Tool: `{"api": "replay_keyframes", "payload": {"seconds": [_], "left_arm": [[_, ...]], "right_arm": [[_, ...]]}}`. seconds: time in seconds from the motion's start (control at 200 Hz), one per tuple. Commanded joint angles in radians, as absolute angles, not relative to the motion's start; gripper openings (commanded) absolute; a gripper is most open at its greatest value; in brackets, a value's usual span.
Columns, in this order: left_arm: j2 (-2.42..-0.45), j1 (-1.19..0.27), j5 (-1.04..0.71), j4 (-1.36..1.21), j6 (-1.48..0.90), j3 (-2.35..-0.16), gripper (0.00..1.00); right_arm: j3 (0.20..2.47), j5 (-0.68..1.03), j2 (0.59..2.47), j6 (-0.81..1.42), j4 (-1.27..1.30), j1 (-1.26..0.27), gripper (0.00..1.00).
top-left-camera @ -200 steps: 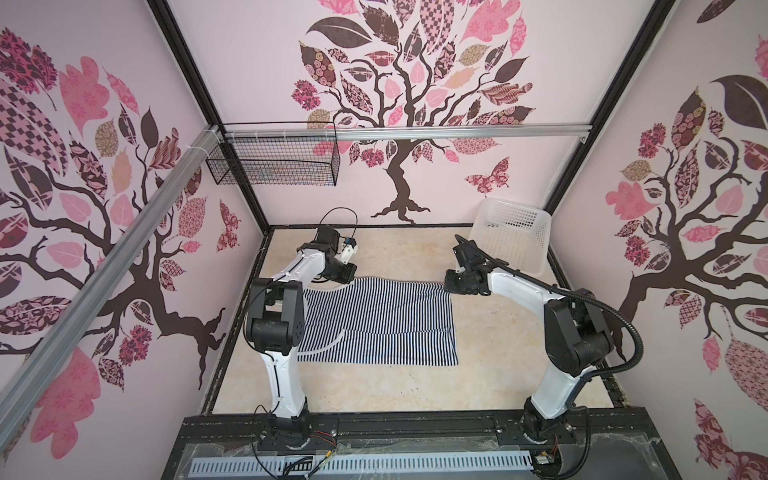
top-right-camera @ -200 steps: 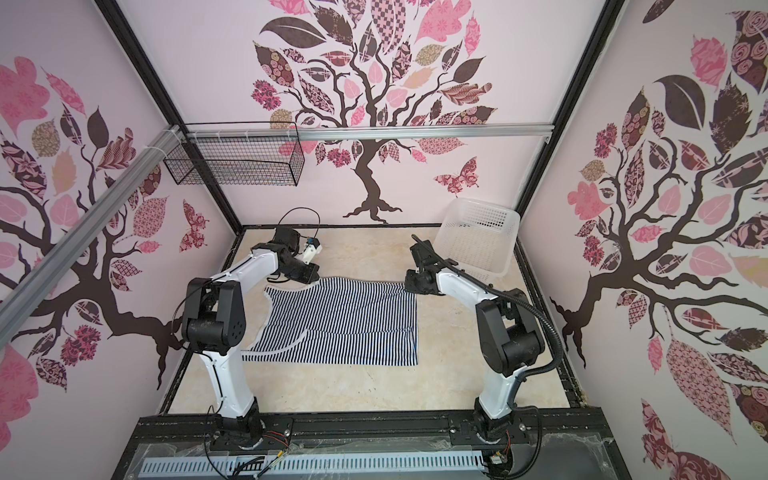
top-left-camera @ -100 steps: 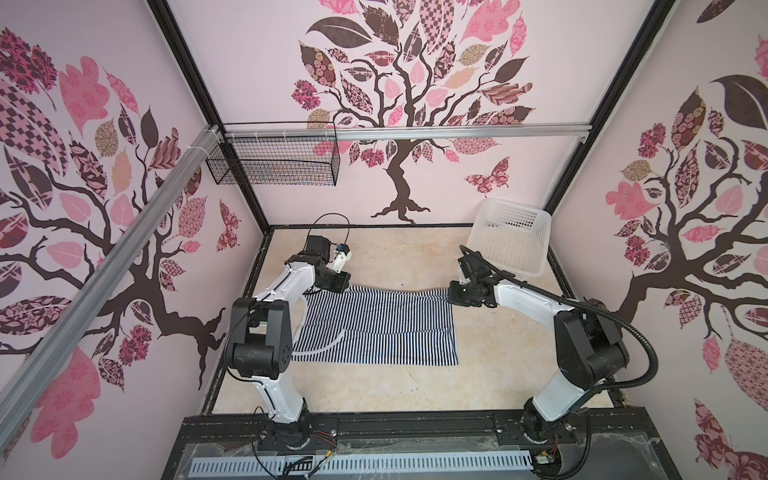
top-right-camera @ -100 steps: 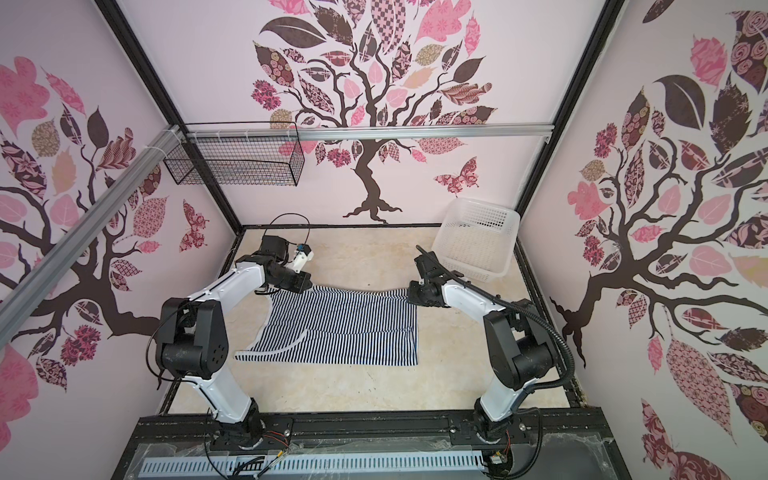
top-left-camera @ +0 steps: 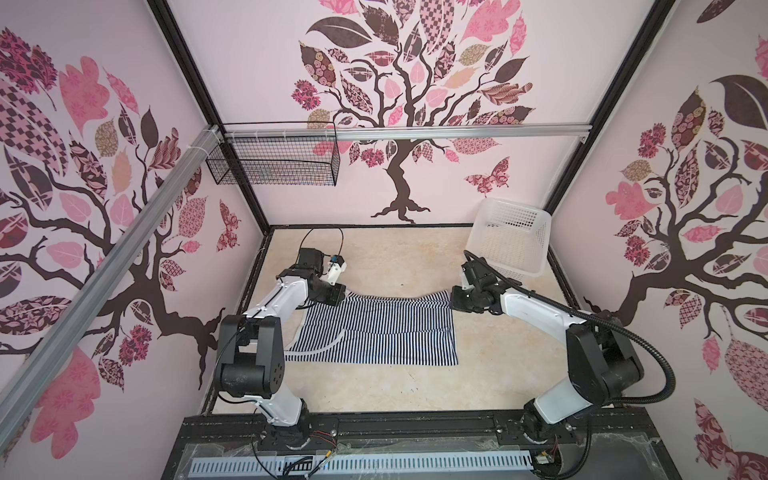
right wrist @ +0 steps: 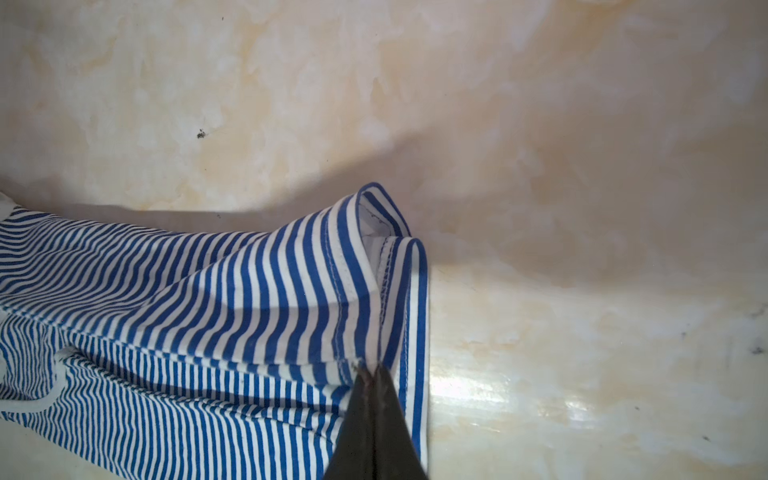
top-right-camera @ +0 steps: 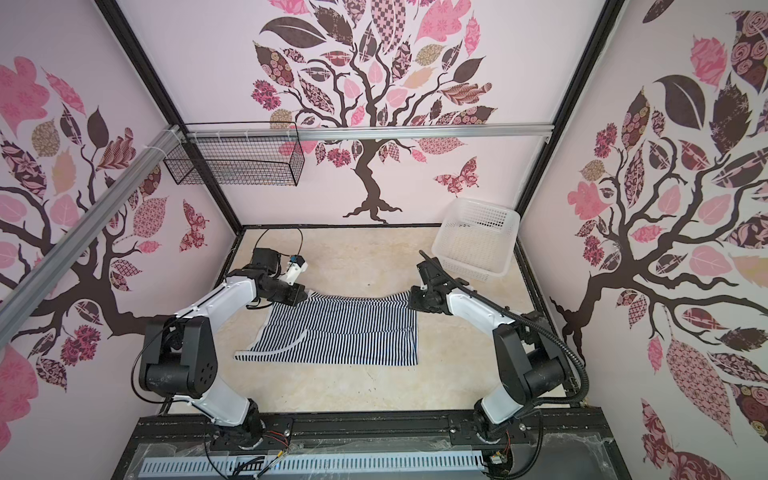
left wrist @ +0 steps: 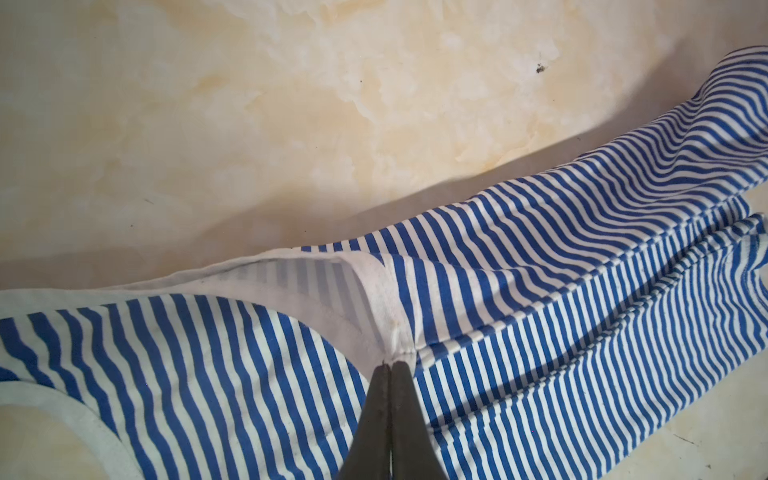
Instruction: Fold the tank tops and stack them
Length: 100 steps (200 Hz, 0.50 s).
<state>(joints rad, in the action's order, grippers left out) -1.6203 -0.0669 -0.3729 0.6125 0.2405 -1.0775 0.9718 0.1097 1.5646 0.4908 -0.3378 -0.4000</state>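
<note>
We see the striped tank top (top-left-camera: 376, 332) spread over the middle of the worktop (top-left-camera: 395, 262) in both top views. Our left tool (left wrist: 390, 368) is clamped on its upper left corner, at the white armhole trim. Our right tool (right wrist: 371, 371) is clamped on the upper right hem corner, below the white basket (top-left-camera: 511, 237).
</note>
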Motion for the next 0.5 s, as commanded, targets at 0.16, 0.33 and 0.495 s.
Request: {"api": "replay_keyframes", "payload": {"seconds": [0.16, 0.33, 0.495], "left_arm": [[-1.561, -0.063, -0.396, 0.585, 0.256, -0.969, 0.0], [-1.534, -0.063, -0.395, 0.574, 0.264, -0.914, 0.0], [-1.515, -0.064, -0.394, 0.555, 0.264, -0.864, 0.0]], "right_arm": [[0.883, 0.118, 1.522, 0.523, -0.309, -0.422, 0.0], [0.849, 0.121, 1.519, 0.533, -0.29, -0.426, 0.0], [0.827, 0.131, 1.521, 0.542, -0.269, -0.428, 0.0]]}}
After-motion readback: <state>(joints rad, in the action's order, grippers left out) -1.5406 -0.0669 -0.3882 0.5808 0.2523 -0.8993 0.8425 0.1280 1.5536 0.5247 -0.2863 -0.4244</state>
